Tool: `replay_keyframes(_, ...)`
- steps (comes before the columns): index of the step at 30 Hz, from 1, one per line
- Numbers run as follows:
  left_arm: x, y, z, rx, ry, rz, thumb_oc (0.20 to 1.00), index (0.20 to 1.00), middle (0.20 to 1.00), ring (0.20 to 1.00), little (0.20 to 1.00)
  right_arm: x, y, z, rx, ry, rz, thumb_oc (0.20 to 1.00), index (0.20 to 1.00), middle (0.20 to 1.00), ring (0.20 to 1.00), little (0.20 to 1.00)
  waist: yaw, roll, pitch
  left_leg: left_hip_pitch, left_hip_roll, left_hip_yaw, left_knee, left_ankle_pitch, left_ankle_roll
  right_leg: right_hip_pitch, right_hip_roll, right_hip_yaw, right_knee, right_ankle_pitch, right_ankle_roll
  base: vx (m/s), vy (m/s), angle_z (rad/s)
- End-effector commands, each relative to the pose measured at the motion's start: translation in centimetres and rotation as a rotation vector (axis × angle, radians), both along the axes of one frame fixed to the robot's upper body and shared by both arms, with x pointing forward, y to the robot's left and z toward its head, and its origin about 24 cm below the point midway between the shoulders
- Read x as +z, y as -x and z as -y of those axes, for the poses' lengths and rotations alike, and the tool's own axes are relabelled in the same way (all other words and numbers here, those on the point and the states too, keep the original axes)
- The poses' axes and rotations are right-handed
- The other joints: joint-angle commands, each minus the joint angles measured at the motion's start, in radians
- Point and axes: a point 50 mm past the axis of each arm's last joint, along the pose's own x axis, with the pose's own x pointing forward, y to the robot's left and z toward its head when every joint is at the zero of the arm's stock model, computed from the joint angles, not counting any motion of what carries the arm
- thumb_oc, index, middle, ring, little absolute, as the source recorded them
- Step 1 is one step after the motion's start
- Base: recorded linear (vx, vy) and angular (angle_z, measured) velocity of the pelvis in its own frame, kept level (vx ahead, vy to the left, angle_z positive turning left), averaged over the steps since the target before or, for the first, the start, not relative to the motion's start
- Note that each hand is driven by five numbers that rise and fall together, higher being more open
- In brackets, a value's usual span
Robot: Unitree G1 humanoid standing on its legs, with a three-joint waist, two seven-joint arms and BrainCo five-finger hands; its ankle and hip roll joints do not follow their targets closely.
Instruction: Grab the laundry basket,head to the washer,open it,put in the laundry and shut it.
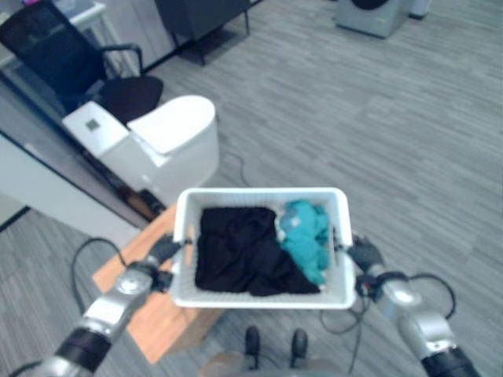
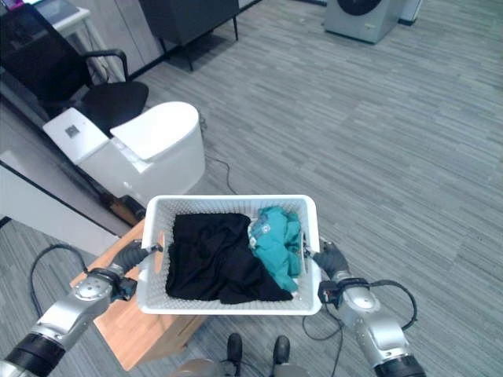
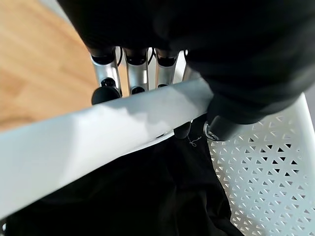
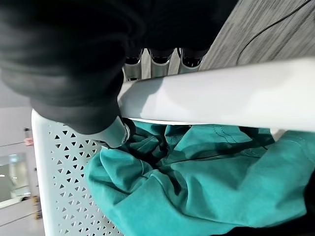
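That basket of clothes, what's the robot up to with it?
The robot is carrying a white laundry basket in front of itself, its left hand and right hand each curled round the rim at one end. Inside lie a black garment and a teal garment. The washer stands far across the grey floor, so the clothes are not yet loaded. A wooden table is below the basket.

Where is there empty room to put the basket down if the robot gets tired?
The widest bare patch is the grey floor, between the white toilet and the washer. The wooden table under the basket shows a free strip by the left robot hand. Near the black chair it is crowded. The right robot hand grips the basket's other side.
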Motion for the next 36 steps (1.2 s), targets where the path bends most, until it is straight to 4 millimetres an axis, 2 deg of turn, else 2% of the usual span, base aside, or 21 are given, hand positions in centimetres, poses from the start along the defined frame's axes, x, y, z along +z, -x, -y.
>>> replay_keyframes(1, 7.4, -3.4, 7.5, -0.309, 0.252, 0.359, 0.2, 0.2, 0.2, 0.2, 0.2, 4.6, -1.2, -8.3, 0.275, -0.354, 0.247, 0.2, 0.2, 0.2, 0.2, 0.2, 0.011, -0.046, -0.106, -0.062, -0.056, 0.024, 0.104, -0.11, 0.04, 0.062, -0.04, -0.022, 0.147, -0.139, 0.09, 0.08, 0.036, -0.03)
replay_keyframes(7, 7.5, -3.3, 7.0, -0.299, 0.239, 0.358, 0.2, 0.2, 0.2, 0.2, 0.2, 4.4, -1.3, -8.5, 0.273, -0.357, 0.246, 0.2, 0.2, 0.2, 0.2, 0.2, 0.025, -0.045, -0.118, -0.035, -0.056, 0.026, 0.068, -0.115, 0.052, 0.055, -0.05, -0.024, 0.187, -0.149, 0.099, 0.05, 0.039, -0.1)
replay_keyframes(12, 7.4, -3.2, 6.4, -0.278, 0.226, 0.357, 0.2, 0.2, 0.2, 0.2, 0.2, 4.7, -1.5, -8.5, 0.277, -0.356, 0.257, 0.2, 0.2, 0.2, 0.2, 0.2, 0.013, -0.027, -0.091, -0.016, -0.045, 0.023, 0.093, -0.142, 0.09, -0.058, -0.074, 0.004, 0.416, -0.132, 0.129, 0.02, 0.023, -0.17)
replay_keyframes(15, 7.5, -3.1, 6.1, -0.269, 0.228, 0.362, 0.2, 0.2, 0.2, 0.2, 0.2, 4.6, -1.5, -8.4, 0.273, -0.349, 0.254, 0.2, 0.2, 0.2, 0.2, 0.2, 0.015, -0.023, -0.085, -0.004, -0.043, 0.036, 0.091, -0.146, 0.092, -0.069, -0.098, -0.01, 0.422, -0.115, 0.137, 0.01, -0.003, -0.28)
replay_keyframes(20, 7.5, -3.1, 6.1, -0.268, 0.228, 0.362, 0.2, 0.2, 0.2, 0.2, 0.2, 4.6, -1.5, -8.4, 0.273, -0.349, 0.253, 0.2, 0.2, 0.2, 0.2, 0.2, 0.016, -0.023, -0.085, -0.003, -0.043, 0.037, 0.09, -0.146, 0.092, -0.07, -0.098, -0.009, 0.422, -0.115, 0.138, 0.02, -0.028, -0.16)
replay_keyframes(21, 7.7, -2.8, 5.3, -0.255, 0.233, 0.369, 0.2, 0.2, 0.2, 0.2, 0.2, 4.6, -1.7, -8.0, 0.266, -0.334, 0.253, 0.2, 0.2, 0.2, 0.2, 0.2, 0.022, 0.012, -0.061, 0.03, 0.006, 0.099, 0.072, -0.167, 0.076, -0.209, -0.177, -0.082, 0.43, -0.051, 0.144, 0.19, -0.271, -0.56)
replay_keyframes(23, 7.7, -2.7, 4.7, -0.247, 0.216, 0.37, 0.2, 0.2, 0.2, 0.2, 0.2, 4.8, -1.7, -7.8, 0.259, -0.338, 0.263, 0.2, 0.2, 0.2, 0.2, 0.2, 0.009, 0.007, -0.045, 0.064, 0.008, 0.096, 0.093, -0.21, 0.062, -0.22, -0.189, -0.087, 0.217, -0.001, 0.15, 0.21, -0.285, -0.87)
replay_keyframes(24, 7.7, -2.7, 4.7, -0.247, 0.216, 0.37, 0.2, 0.2, 0.2, 0.2, 0.2, 4.8, -1.7, -7.8, 0.259, -0.338, 0.263, 0.2, 0.2, 0.2, 0.2, 0.2, 0.009, 0.008, -0.045, 0.064, 0.01, 0.096, 0.094, -0.211, 0.062, -0.217, -0.187, -0.088, 0.212, 0.001, 0.15, 0.14, -0.159, -0.52)
replay_keyframes(27, 7.8, -2.5, 3.8, -0.222, 0.204, 0.384, 0.2, 0.2, 0.2, 0.2, 0.2, 4.5, -1.5, -7.8, 0.259, -0.337, 0.256, 0.2, 0.2, 0.2, 0.2, 0.2, 0.001, 0.013, -0.034, 0.086, 0.016, 0.072, 0.131, -0.257, 0.049, -0.262, -0.213, -0.018, 0.054, 0.063, 0.172, 0.24, -0.22, -0.29)
replay_keyframes(28, 7.8, -2.6, 3.5, -0.211, 0.198, 0.392, 0.2, 0.2, 0.2, 0.2, 0.2, 4.5, -1.3, -7.8, 0.25, -0.342, 0.259, 0.2, 0.2, 0.2, 0.2, 0.2, -0.007, 0.016, -0.028, 0.103, 0.025, 0.049, 0.156, -0.289, 0.041, -0.285, -0.238, 0.039, 0.024, 0.082, 0.181, 0.4, -0.309, -0.01)
replay_keyframes(31, 7.7, -2.6, 3.3, -0.205, 0.197, 0.394, 0.2, 0.2, 0.2, 0.2, 0.2, 4.4, -1.0, -7.8, 0.253, -0.344, 0.261, 0.2, 0.2, 0.2, 0.2, 0.2, -0.031, 0.017, -0.028, 0.14, 0.052, 0.02, 0.172, -0.324, 0.021, -0.308, -0.267, 0.072, 0.036, 0.106, 0.192, 0.36, -0.294, 0.27)
replay_keyframes(33, 7.6, -2.6, 3.3, -0.204, 0.202, 0.389, 0.2, 0.2, 0.2, 0.2, 0.2, 4.4, -0.8, -7.8, 0.252, -0.351, 0.258, 0.2, 0.2, 0.2, 0.2, 0.2, -0.033, 0.01, -0.037, 0.161, 0.062, 0.011, 0.163, -0.334, 0.007, -0.295, -0.27, 0.061, 0.028, 0.112, 0.197, 0.31, -0.284, 0.12)
replay_keyframes(35, 7.6, -2.5, 3.4, -0.205, 0.219, 0.39, 0.2, 0.2, 0.2, 0.2, 0.2, 4.5, -0.8, -7.9, 0.264, -0.354, 0.265, 0.2, 0.2, 0.2, 0.2, 0.2, -0.048, 0.002, -0.041, 0.167, 0.113, -0.013, 0.177, -0.306, -0.023, -0.299, -0.26, 0.049, 0.068, 0.131, 0.193, 0.37, -0.445, 0.1)
replay_keyframes(36, 7.4, -2.4, 3.6, -0.198, 0.24, 0.388, 0.2, 0.2, 0.2, 0.2, 0.2, 4.7, -0.8, -8.0, 0.278, -0.363, 0.27, 0.2, 0.2, 0.2, 0.2, 0.2, -0.056, 0.005, -0.045, 0.165, 0.157, -0.021, 0.186, -0.283, -0.044, -0.324, -0.242, 0.045, 0.131, 0.113, 0.187, 0.29, -0.437, 0.28)
